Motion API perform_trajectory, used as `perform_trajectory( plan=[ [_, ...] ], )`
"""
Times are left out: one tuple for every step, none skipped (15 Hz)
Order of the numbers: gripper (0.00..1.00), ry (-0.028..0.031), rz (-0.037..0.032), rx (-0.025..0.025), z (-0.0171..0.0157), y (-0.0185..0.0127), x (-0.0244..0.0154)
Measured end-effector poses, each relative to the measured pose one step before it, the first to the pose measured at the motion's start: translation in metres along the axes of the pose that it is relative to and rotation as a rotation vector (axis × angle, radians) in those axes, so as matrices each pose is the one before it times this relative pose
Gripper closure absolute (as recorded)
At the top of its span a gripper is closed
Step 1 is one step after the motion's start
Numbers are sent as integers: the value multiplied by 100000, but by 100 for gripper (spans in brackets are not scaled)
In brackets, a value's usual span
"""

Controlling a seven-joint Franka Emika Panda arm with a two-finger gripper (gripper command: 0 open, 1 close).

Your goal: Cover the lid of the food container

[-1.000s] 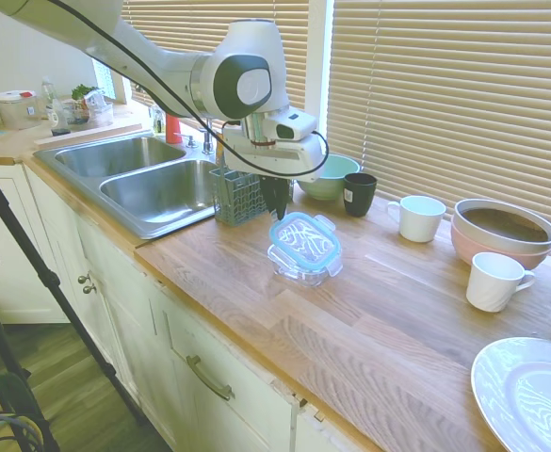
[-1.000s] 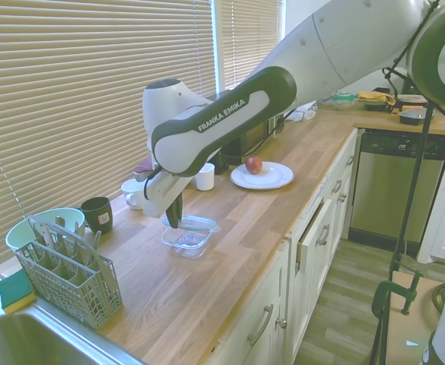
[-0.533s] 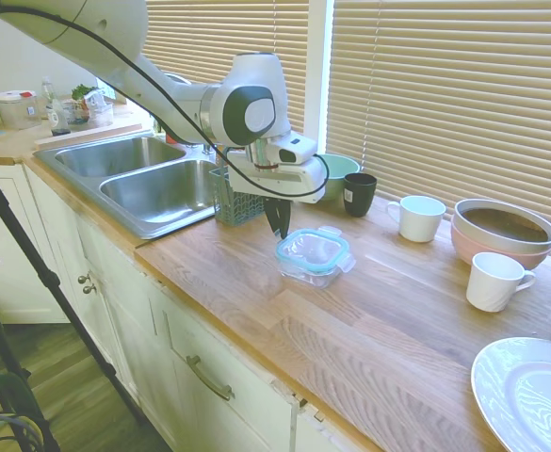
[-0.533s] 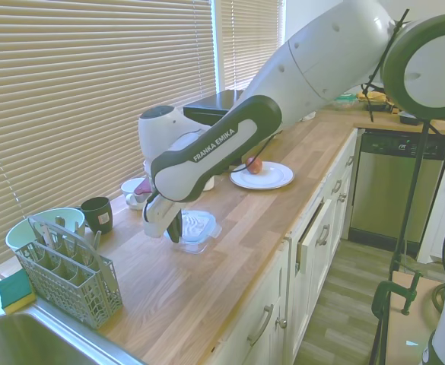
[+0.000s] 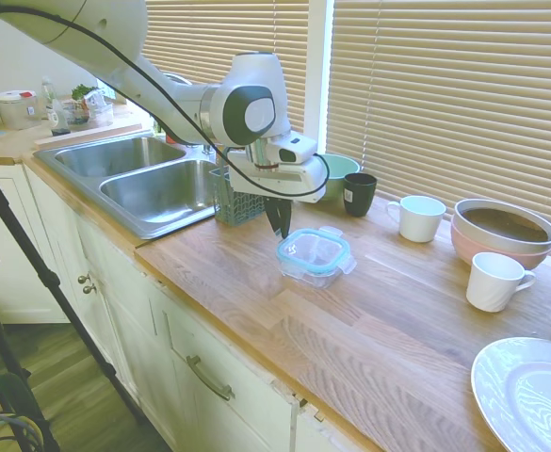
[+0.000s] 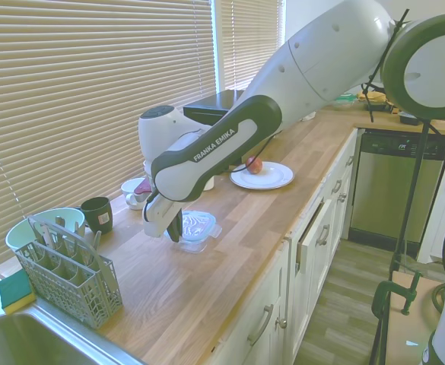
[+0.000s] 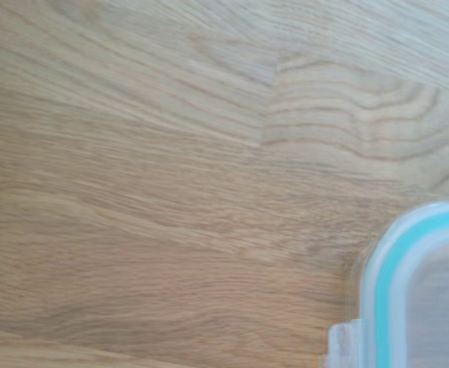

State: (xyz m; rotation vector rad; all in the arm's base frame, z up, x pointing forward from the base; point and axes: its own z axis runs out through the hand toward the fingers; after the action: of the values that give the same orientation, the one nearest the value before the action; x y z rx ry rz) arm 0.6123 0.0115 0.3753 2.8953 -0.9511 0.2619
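Lid [image 5: 314,249]: seated flat on food container [image 5: 315,271], table [image 5: 388,311] centre. Jaws [image 5: 279,227]: at lid's 9 o'clock edge; closed; whether pinching the lid, cannot tell.

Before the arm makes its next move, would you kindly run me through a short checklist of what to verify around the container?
1. The lid sits level on the food container: ok, its teal rim lines up all round.
2. Snap tabs pressed shut: no; they stand out from the rim.
3. The gripper is released from the lid: cannot tell; its tips stand at the lid's sink-side edge.
4. Container is away from the counter's front edge: ok.
5. Black cup and utensil caddy stand apart from the container: ok.
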Motion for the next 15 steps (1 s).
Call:
perform_trajectory(
  plan=[
    [0,30,19,55,5,0,1],
    [0,132,52,124,-13,5,28],
    [0,202,289,181,-20,19,51],
    [0,227,515,318,-63,43,74],
    [0,322,643,542,-228,128,98],
    [0,362,716,679,-445,242,70],
    [0,329,988,973,-635,355,-5],
    [0,62,1371,1260,-813,565,-76],
    [0,-140,1426,1332,-903,801,-132],
    [0,-263,1436,1449,-1003,1075,-153],
    [0,-549,940,1330,-911,1408,-112],
    [0,-735,1178,1180,-751,1615,-198],
    [0,-1134,1510,661,-545,1964,-287],
    [0,-1356,1872,433,-447,2121,-266],
    [0,-1115,1427,309,-306,1969,-309]
  ],
)
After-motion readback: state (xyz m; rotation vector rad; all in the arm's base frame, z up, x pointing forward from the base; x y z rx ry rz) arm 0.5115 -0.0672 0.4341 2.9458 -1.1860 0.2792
